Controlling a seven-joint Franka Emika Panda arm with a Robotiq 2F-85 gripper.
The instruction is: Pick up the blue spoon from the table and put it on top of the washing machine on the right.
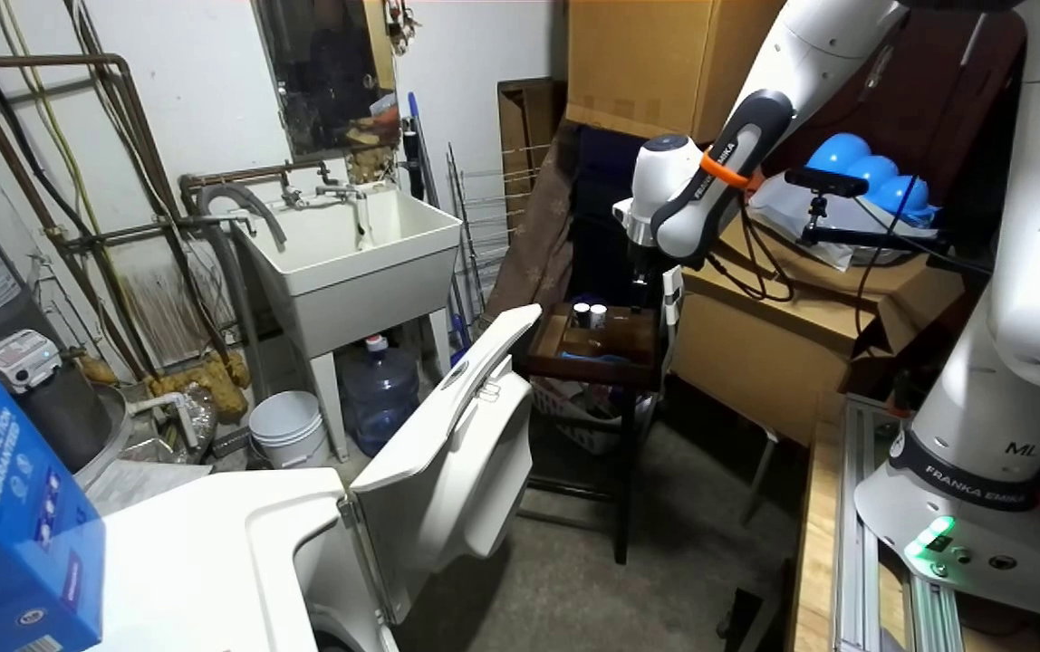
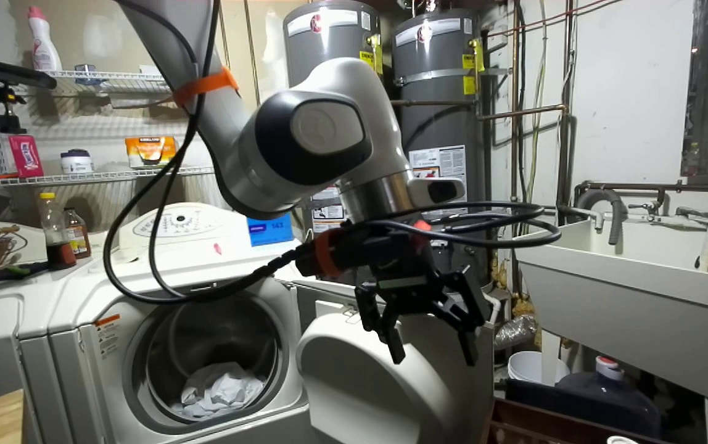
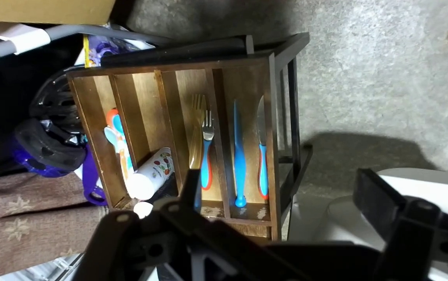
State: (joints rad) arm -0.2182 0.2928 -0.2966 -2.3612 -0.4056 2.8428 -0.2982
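Two utensils lay in the end compartment (image 3: 247, 84) of the tray (image 3: 89, 140) on the table (image 1: 588, 371): a knife (image 3: 263, 168) near the outer wall (image 3: 273, 164) and, between it and a divider (image 3: 224, 168), the slim blue piece, presumably the blue spoon (image 3: 240, 162). The gripper (image 2: 434, 359) hung above with its fingers (image 2: 395, 346) spread, nothing held. Its gap faced across the spoon's length, so I judged that a small sideways correction, then a straight descent, would pinch the middle cleanly. Narrowing beforehand would likely help it clear knife and divider. The door (image 1: 447, 489) of the washing machine (image 1: 185, 561) stood swung out near the table, so a high lift seemed wise; a box (image 1: 31, 534) took up some of the machine's top.
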